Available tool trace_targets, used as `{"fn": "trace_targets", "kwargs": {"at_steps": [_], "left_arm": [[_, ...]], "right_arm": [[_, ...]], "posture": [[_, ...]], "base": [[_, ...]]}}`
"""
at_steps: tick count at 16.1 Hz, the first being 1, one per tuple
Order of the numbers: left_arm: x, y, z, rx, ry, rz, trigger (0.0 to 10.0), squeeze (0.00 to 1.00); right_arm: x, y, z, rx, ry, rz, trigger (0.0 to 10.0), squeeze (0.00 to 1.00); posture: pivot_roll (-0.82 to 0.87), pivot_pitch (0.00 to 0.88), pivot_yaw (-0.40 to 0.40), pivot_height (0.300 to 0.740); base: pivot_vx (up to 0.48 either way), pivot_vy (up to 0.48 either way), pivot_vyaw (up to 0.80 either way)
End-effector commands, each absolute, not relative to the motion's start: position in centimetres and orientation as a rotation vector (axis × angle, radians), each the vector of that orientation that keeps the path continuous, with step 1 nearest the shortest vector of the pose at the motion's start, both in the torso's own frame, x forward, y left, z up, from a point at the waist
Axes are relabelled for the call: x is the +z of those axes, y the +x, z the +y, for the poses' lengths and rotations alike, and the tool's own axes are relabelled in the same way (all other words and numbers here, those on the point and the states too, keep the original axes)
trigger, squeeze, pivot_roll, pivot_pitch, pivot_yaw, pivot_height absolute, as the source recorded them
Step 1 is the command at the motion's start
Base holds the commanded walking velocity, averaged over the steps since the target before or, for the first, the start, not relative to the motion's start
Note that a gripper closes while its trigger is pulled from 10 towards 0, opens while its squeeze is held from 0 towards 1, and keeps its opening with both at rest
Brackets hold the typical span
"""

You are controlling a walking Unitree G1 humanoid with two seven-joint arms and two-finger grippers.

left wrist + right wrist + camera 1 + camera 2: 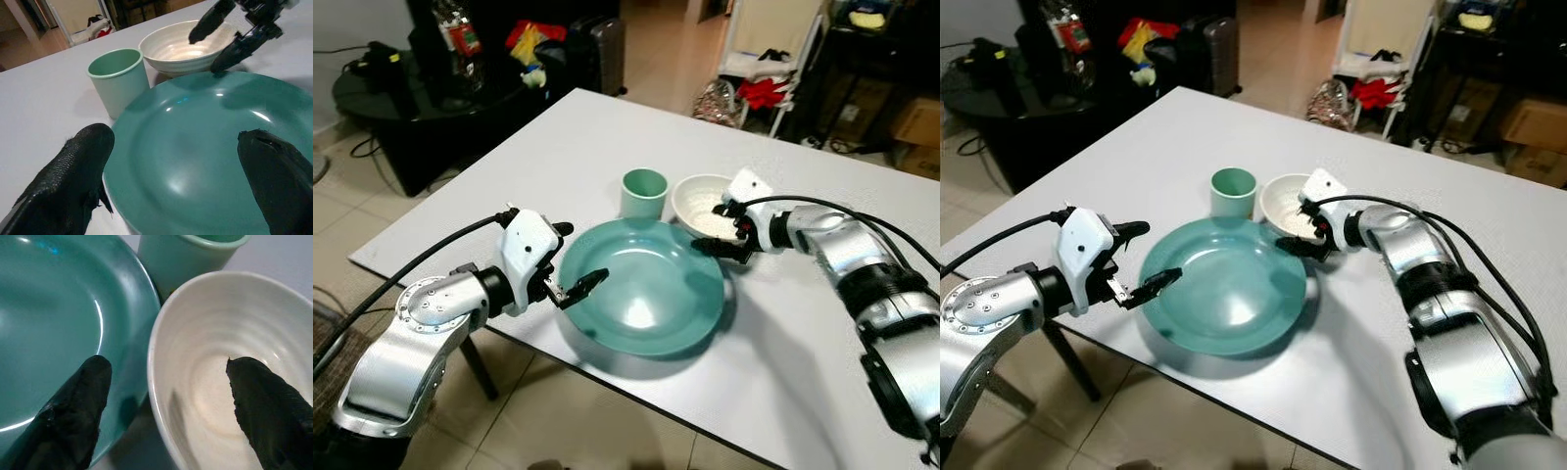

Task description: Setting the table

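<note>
The left arm reaches in from the table's near-left edge, forearm roughly level, and its left gripper (570,259) is spread wide at the left rim of the teal plate (646,294), one finger over the rim, the other off its edge (neither finger clearly grips it). The plate lies flat on the white table (558,157) near the front edge. Just behind it stands a pale green cup (643,194), upright, and beside that a white bowl (700,201), its rim touching or nearly touching the plate's. The right arm bends in from the right, and the right gripper (724,227) straddles the bowl's near rim, fingers apart, one inside, one outside above the plate.
</note>
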State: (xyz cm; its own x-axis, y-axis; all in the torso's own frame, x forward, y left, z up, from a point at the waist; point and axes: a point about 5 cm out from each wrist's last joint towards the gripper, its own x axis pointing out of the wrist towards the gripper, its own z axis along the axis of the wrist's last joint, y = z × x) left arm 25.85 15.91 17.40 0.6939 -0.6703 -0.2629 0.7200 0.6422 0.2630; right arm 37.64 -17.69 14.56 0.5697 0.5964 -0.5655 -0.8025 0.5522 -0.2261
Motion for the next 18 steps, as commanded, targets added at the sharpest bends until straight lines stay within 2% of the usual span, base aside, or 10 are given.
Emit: {"fn": "trace_targets", "kwargs": {"at_steps": [1,10,18], "left_arm": [[17.67,25.72,15.68,-0.817,0.373,0.148,10.0,0.0],[17.62,24.85,15.51,-0.853,0.366,0.179,10.0,0.0],[17.67,24.82,15.65,-0.846,0.37,0.184,10.0,0.0]], "right_arm": [[15.34,38.1,-17.71,0.842,-0.525,0.436,0.0,0.0],[15.08,38.35,-18.04,0.823,-0.556,0.526,0.0,0.0],[15.23,38.46,-18.22,0.804,-0.552,0.518,0.0,0.0]], "posture": [[0.1,0.0,-0.024,0.74],[0.11,0.0,-0.046,0.74],[0.11,0.0,-0.047,0.74]], "base": [[0.0,0.0,0.0],[0.0,0.0,0.0],[0.0,0.0,0.0]]}}
